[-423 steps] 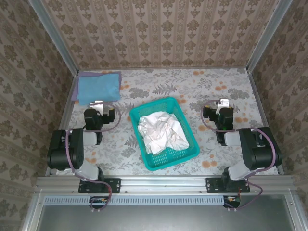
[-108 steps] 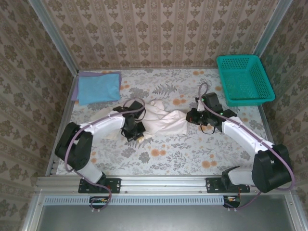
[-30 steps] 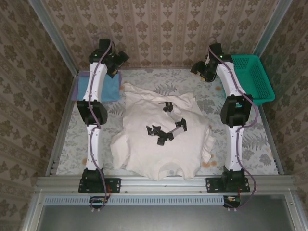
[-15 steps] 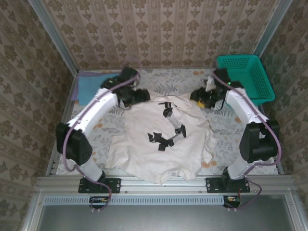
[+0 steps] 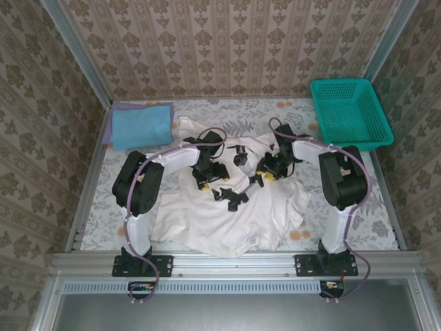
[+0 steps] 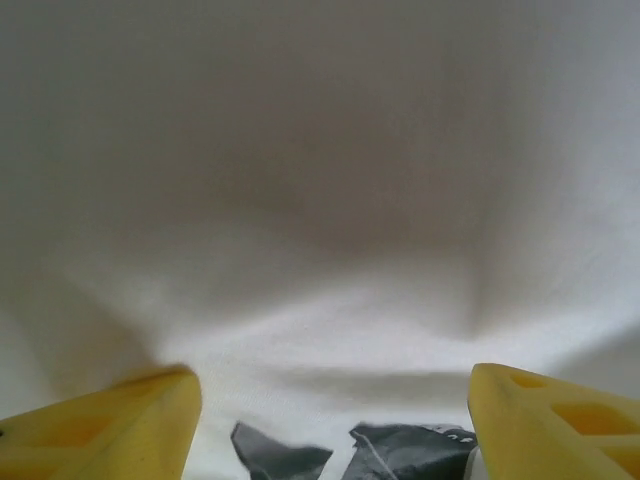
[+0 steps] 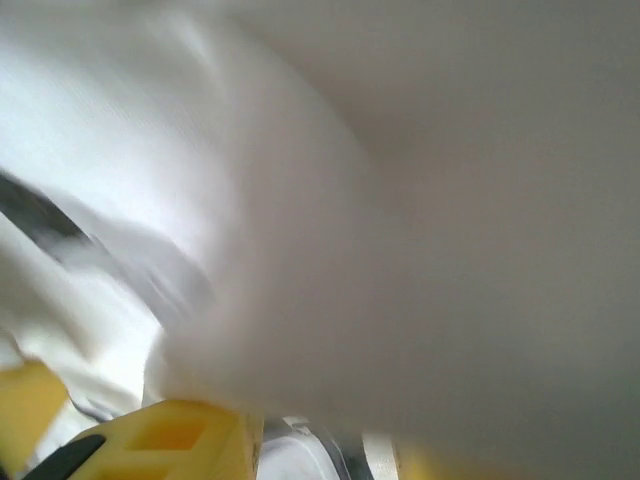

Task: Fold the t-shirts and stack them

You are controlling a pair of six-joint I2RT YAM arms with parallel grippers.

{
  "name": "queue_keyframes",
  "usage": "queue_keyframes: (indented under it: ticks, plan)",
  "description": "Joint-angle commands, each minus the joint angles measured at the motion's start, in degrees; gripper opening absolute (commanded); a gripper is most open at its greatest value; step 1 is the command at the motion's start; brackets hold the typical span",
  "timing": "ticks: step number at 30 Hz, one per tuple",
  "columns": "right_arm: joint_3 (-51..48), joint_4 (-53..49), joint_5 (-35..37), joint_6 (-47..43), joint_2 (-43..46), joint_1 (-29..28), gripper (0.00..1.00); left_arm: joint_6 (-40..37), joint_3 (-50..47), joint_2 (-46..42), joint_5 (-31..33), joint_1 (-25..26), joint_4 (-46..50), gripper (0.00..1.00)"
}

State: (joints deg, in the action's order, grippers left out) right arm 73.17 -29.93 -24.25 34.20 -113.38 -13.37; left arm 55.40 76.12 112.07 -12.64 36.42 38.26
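Left claw [image 5: 207, 172]: low over the off-white t-shirt [image 5: 227, 221], on the upper left part of the cloth. In the left wrist view [image 6: 332, 385] its two yellow fingers [image 6: 110, 430] stand wide apart, with smooth cloth between and ahead of them and nothing gripped.
Right claw [image 5: 267, 171]: down on the upper right part of the same shirt, level with the left claw, the two near each other. The right wrist view is blurred, with white cloth pressed close to the lens above a yellow finger [image 7: 165, 440]. The jaws are partly open; whether cloth is held between them cannot be told.
Off-white t-shirt: spread on the desk [image 5: 358, 200] under both claws, rumpled between them, most of it on the near side of the claws.
Black print [image 5: 231, 196]: on the shirt, between the two claws and slightly nearer than them. In the left wrist view [image 6: 400, 445] it sits between the fingers at the lower edge.
Light blue t-shirt [image 5: 141, 124]: folded flat, beyond and to the left of the left claw, well apart from it.
Teal basket [image 5: 342, 82]: beyond and to the right of the right claw, well apart, at the desk's far corner.
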Motion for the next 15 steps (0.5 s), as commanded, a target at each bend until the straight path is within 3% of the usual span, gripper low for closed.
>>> queue_keyframes:
  ticks: [1, 9, 15]
  plan:
    - [8.5, 3.3, 10.4, 2.8, -8.9, -0.1, 0.45, 7.2, -3.6, 0.5, 1.8, -2.3, -7.0, 0.73]
    - [51.0, -11.3, 13.4, 1.0, -32.7, -1.2, 0.52, 10.7, -7.0, -3.6, 2.8, -5.9, -11.4, 0.77]
    - [90.3, -30.6, 11.7, -4.2, -46.1, -2.9, 0.67, 15.4, -13.9, -11.7, 5.0, -8.4, -17.6, 0.81]
